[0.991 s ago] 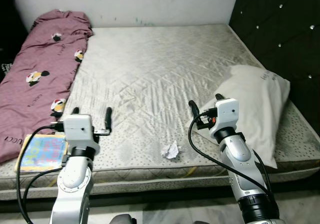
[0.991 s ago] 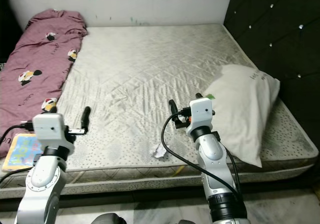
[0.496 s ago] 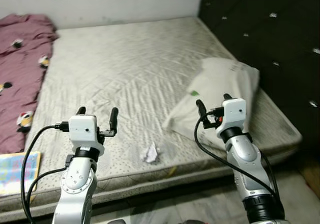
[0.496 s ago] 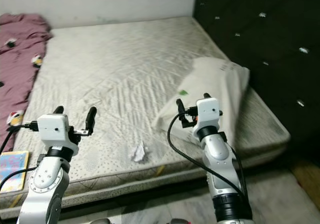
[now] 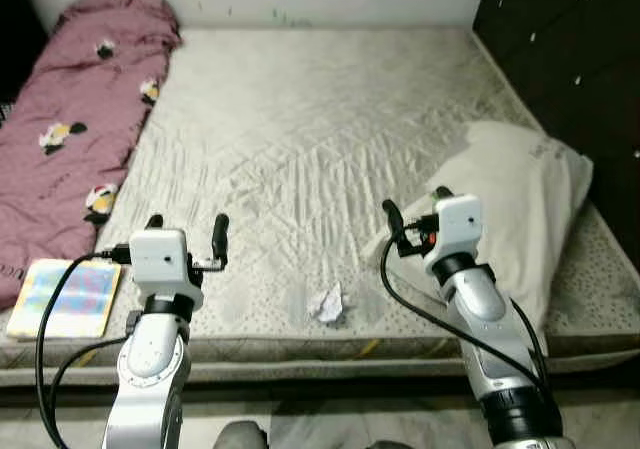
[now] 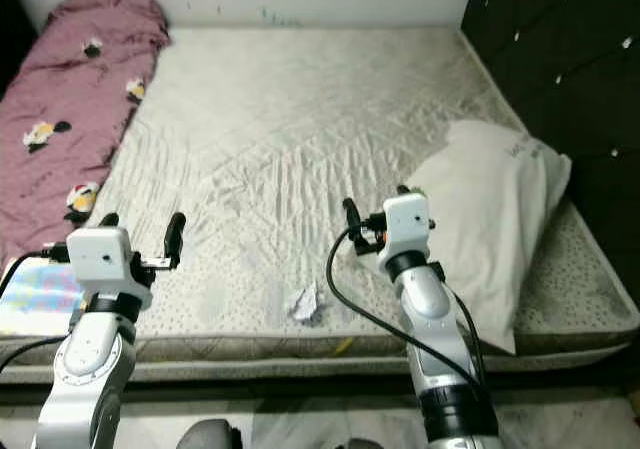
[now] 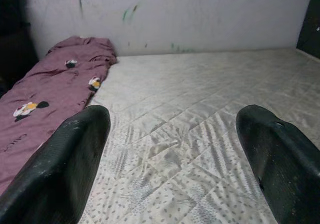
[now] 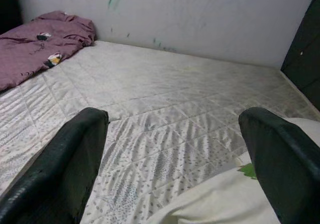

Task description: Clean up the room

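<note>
Crumpled white paper (image 5: 329, 304) lies near the front edge of the grey quilted mattress (image 5: 320, 129), between my raised grippers; from the eye views I judge I'm lining up and must reach down next. Left gripper (image 5: 186, 227) and right gripper (image 5: 412, 207) are both spread, empty. Wrist views look across the mattress to the maroon printed blanket (image 7: 45, 92) and white pillow (image 8: 220, 199), above the paper.

Maroon blanket (image 5: 85, 119) with cartoon prints; cream quilted mattress (image 5: 310, 159); white pillow (image 5: 520, 209).
</note>
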Tool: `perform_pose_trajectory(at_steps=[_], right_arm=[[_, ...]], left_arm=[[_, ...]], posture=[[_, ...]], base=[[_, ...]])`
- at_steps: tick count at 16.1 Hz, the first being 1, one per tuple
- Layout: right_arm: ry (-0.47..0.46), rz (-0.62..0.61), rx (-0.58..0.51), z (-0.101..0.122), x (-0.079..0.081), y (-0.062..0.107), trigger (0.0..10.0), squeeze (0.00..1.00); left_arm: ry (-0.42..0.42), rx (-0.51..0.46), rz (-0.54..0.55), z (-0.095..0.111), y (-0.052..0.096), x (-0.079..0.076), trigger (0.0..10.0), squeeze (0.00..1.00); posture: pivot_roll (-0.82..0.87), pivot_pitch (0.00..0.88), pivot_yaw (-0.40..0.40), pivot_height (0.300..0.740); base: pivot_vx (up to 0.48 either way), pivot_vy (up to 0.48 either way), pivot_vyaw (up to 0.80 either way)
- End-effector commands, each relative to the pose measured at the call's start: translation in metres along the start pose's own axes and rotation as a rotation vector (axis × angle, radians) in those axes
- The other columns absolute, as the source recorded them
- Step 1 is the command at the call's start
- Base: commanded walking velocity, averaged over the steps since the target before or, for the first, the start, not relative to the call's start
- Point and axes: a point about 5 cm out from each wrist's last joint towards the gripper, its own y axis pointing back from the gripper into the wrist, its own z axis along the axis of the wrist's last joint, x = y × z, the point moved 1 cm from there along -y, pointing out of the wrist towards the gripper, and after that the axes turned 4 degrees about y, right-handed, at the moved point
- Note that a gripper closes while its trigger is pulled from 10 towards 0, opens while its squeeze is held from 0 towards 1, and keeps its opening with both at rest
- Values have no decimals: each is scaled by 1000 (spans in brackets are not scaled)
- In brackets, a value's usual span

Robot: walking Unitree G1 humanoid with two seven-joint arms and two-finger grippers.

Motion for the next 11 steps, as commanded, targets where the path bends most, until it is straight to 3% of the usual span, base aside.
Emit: perform_pose_trajectory(at_steps=[1,9,11], right_arm=[[-2,1,0,1,-1,0,10000,0],[3,1,6,0,-2,0,10000,0],[1,1,6,0,-2,0,10000,0]], left_arm=[[5,9,2,0,0,1,10000,0],[-12,12,17,0,1,1,10000,0],[-54,-4,29,2,1,2,10000,0]], posture=[[25,66,7,740],[28,64,3,740],[30,62,2,740]], base=[[0,476,0],[0,468,0],[0,0,-562]])
